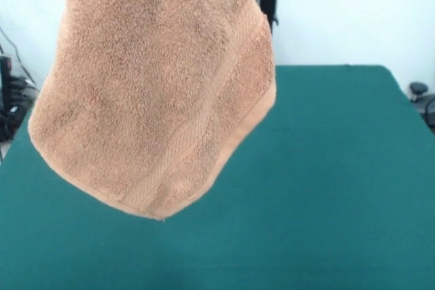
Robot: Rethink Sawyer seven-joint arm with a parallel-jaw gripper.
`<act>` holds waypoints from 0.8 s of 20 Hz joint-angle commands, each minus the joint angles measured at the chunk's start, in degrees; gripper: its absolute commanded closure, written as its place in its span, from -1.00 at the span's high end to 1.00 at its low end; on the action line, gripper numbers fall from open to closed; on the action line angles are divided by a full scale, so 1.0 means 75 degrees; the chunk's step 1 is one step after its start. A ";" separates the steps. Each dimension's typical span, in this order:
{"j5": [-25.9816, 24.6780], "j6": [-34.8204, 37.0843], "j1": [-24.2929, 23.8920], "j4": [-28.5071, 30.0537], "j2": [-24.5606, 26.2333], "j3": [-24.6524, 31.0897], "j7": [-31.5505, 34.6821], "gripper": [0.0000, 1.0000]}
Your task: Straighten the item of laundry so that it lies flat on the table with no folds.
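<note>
I see the tan towel [153,93] hanging high above the green surface [326,188], banded hem lowest, and my hand is closed on the towel.

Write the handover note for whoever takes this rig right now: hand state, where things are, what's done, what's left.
Hand: not visible in the front view; closed on the towel.
Towel: hanging in the air close to the camera, top out of frame, one hemmed corner pointing down, woven band running along the lower right edge. The hand holding it cannot be seen.
Table: green top lies behind and below the towel.
Done: towel lifted.
Left: lay it down on the table and spread it flat, no folds.
</note>
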 commanded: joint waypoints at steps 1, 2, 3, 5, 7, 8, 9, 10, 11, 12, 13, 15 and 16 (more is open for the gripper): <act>0.0289 -0.0947 0.0317 0.1291 0.0138 0.0458 0.1171 -1.00; 0.0300 -0.1004 0.0315 0.1305 0.0167 0.0468 0.1175 -1.00; 0.0302 -0.1054 0.0318 0.1307 0.0196 0.0471 0.1194 -1.00; 0.0311 -0.1156 0.0337 0.1322 0.0227 0.0460 0.1243 -1.00; 0.0329 -0.1179 0.0345 0.1250 0.0303 0.0458 0.1287 -1.00; 0.0330 -0.1168 0.0352 0.1198 0.0337 0.0456 0.1305 -1.00; 0.0324 -0.1137 0.0363 0.1127 0.0383 0.0447 0.1336 -1.00; 0.0319 -0.1120 0.0375 0.1063 0.0424 0.0436 0.1366 -1.00; 0.0308 -0.1089 0.0384 0.0960 0.0492 0.0436 0.1390 -1.00; 0.0303 -0.1087 0.0386 0.0888 0.0546 0.0437 0.1405 -1.00; 0.0322 -0.1072 0.0378 0.0818 0.0603 0.0455 0.1417 -1.00; 0.0323 -0.0968 0.0377 0.0602 0.0717 0.0473 0.1440 -1.00; 0.0313 -0.0909 0.0382 0.0488 0.0766 0.0471 0.1457 -1.00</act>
